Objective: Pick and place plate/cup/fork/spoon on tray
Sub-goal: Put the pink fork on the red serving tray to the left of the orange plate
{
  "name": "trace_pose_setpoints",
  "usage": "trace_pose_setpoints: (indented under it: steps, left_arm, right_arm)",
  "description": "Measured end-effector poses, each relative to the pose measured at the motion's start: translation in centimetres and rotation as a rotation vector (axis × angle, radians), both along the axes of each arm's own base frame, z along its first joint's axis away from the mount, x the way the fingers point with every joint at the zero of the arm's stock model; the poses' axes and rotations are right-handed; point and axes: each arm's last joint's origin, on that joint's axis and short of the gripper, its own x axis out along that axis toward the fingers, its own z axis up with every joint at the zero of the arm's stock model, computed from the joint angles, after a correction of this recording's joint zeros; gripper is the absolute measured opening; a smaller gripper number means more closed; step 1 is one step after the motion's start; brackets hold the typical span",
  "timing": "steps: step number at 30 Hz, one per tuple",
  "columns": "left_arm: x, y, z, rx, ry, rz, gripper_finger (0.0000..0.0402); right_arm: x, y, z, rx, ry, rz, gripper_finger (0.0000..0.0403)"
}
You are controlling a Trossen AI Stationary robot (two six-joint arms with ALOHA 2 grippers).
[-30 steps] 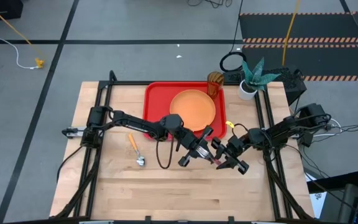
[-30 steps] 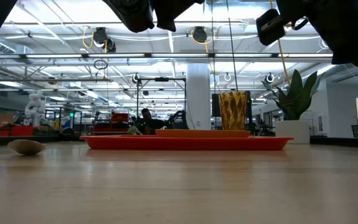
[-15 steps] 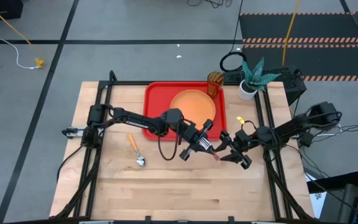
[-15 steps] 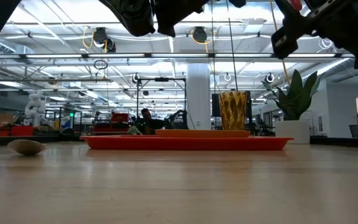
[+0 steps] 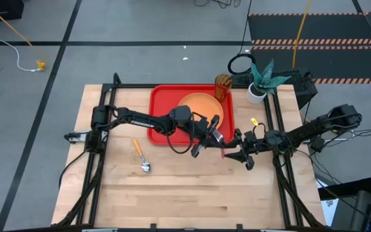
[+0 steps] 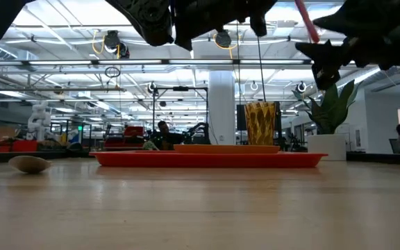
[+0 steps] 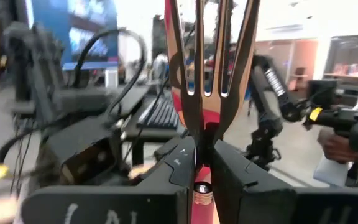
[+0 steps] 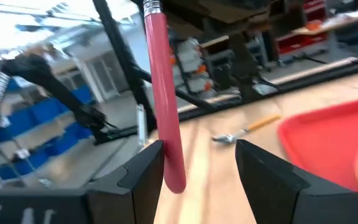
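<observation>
Since a second ago, the fork (image 7: 205,81) has been carried by the left gripper (image 5: 206,133) from over the bare tabletop (image 5: 192,187) up to the near-right corner of the tray (image 5: 161,98), while the right gripper (image 5: 242,152) has moved with it toward the table's far side. The fork is clamped at its neck between the narrowly closed left fingers, tines up and its pink handle hanging down between the right gripper's spread fingers, which hold nothing. The fork's long axis is thus close to upright, so a tilt is judged necessary before release. The plate (image 5: 201,109) fills the tray's right half and the cup (image 5: 222,84) stands at its far-right corner; open red floor is left along the tray's left side. The spoon (image 5: 140,155) lies on the tabletop off the tray's near-left corner, nearer the left arm.
</observation>
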Motion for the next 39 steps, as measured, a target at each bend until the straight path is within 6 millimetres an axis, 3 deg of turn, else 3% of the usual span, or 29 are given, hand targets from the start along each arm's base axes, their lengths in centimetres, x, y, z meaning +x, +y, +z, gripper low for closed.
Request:
trace_pose_setpoints:
  steps: [8, 20, 28, 39]
  left_arm:
    - [-1.1, 1.0, 0.9, 0.048, 0.218, 0.245, 0.0037]
    - [-5.1, 0.6, 2.7, 0.120, 0.596, 0.608, 0.0037]
    - [-7.7, 1.3, 1.2, 0.094, 0.910, 0.969, 0.0037]
    - [-11.4, 4.7, -0.9, -0.202, 1.244, 1.413, 0.0037]
  right_arm:
    - [-0.3, -0.3, -0.7, -0.071, 0.095, -0.109, 0.0192]
    - [-0.4, -0.6, -1.2, -0.130, 0.147, -0.258, 0.0192]
    - [-0.4, -0.6, -1.0, -0.201, 0.123, -0.267, 0.0192]
    - [-0.4, -0.6, -0.1, -0.277, 0.036, -0.295, 0.0192]
